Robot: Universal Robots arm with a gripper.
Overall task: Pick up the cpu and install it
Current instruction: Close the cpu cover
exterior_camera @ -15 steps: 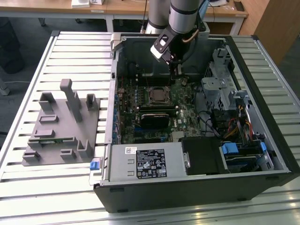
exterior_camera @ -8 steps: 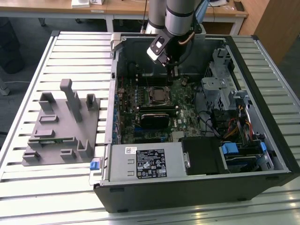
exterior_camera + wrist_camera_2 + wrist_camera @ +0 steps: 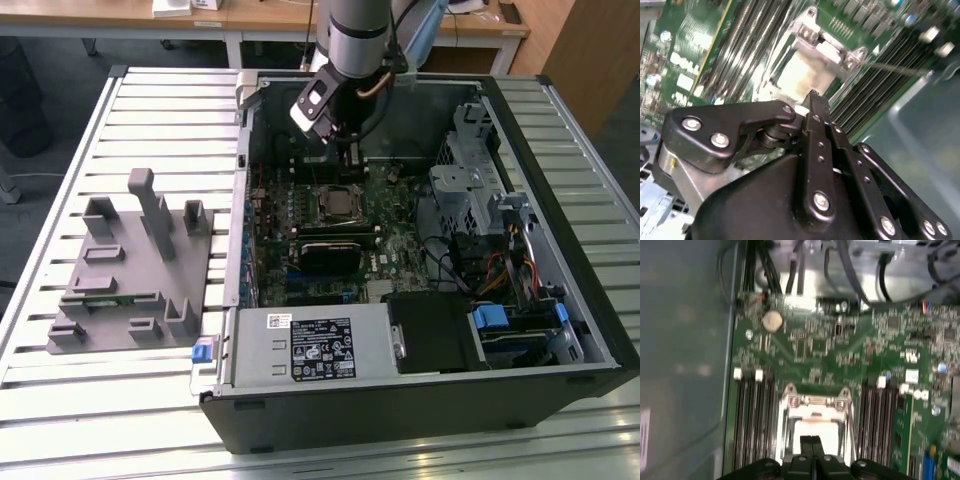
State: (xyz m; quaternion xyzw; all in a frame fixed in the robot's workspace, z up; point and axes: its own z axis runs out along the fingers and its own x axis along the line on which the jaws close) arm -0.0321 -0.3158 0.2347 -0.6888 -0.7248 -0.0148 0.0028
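Apparently the small square cpu with a silvery-white metal top is already laid in the metal-framed socket on the green motherboard; the black gripper is held just above it, clenched on nothing; latching cannot be judged.

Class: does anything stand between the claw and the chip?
Nothing visible does. In the first wrist view the claw hangs over the pale chip, which lies within the socket's metal frame.
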